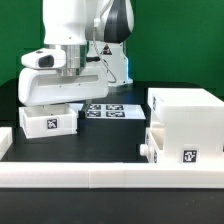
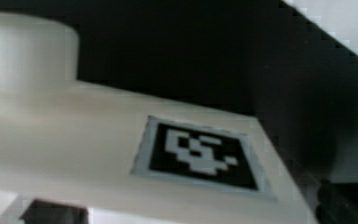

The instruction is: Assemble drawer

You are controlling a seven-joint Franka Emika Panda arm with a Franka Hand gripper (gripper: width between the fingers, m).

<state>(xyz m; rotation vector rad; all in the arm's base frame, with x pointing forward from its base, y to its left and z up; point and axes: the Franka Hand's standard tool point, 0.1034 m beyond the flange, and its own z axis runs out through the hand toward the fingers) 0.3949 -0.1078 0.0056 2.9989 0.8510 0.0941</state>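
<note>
The drawer's tall box housing (image 1: 186,122) stands at the exterior view's right, with a knobbed tray (image 1: 160,148) in its lower front. A second shallow tray (image 1: 48,123) with a tag lies on the black table at the exterior view's left. My gripper (image 1: 56,102) is low over this tray and touches its top. The wrist view is filled by the tray's white face (image 2: 69,130), its knob (image 2: 25,50) and its tag (image 2: 197,150). My gripper (image 2: 194,216) looks open, with one dark finger (image 2: 55,212) far out at the edge and the tray between the fingers.
The marker board (image 1: 112,110) lies flat on the table between the tray and the housing. A long white rail (image 1: 100,180) borders the table's front, with an end (image 1: 4,140) at the exterior view's left. A green wall stands behind.
</note>
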